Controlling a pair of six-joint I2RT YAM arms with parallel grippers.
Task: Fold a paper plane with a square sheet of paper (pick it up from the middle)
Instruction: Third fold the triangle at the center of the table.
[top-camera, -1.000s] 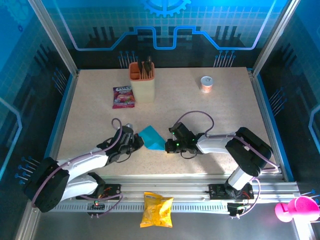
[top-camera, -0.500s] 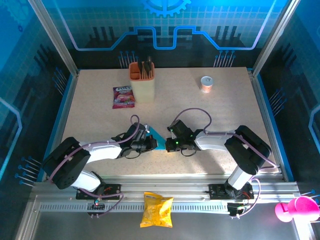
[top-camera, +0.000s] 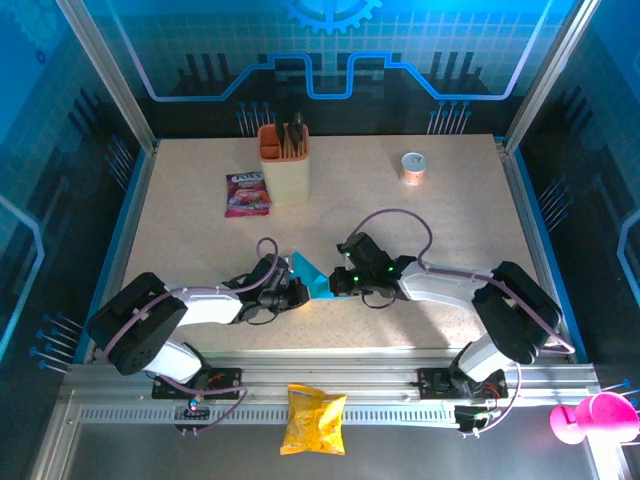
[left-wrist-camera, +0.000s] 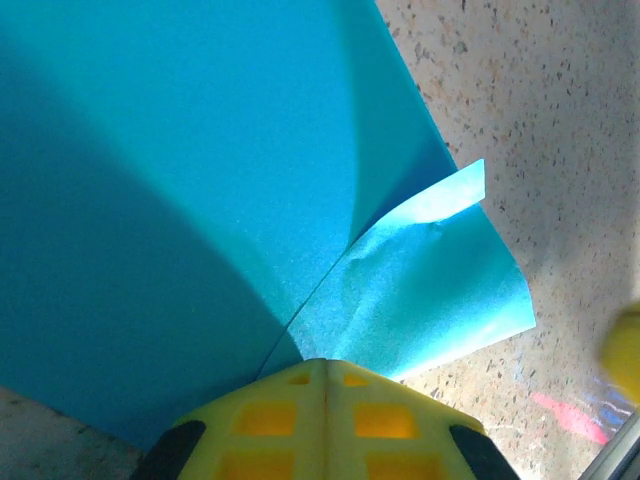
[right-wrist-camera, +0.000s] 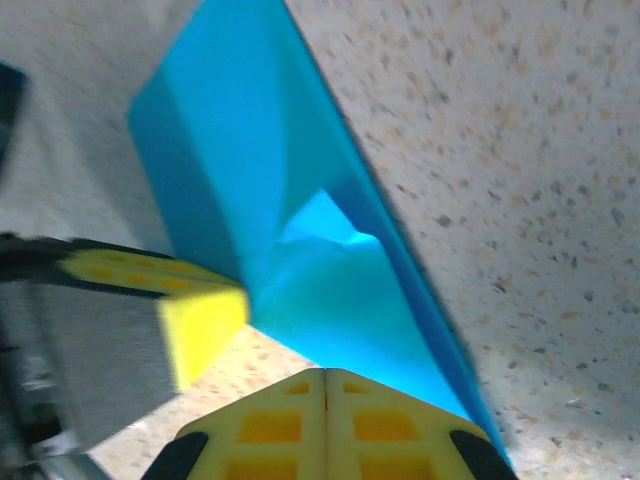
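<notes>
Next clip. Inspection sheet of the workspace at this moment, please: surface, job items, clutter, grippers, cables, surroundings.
Surface: speckled beige table, no spill or debris seen.
Job's things: cyan paper, partly folded with one raised flap, lying between the two grippers.
Clutter: orange-cream holder and snack packet back left; small round item back right; yellow crisp bag on the front rail.
Grippers: left gripper and right gripper both shut, tips at the paper's edges; a pinch cannot be confirmed.
Cables: lilac cables loop above each arm, no snag seen.
Surroundings: blue-lit panels, metal frame; pink cup outside the front right corner.
</notes>
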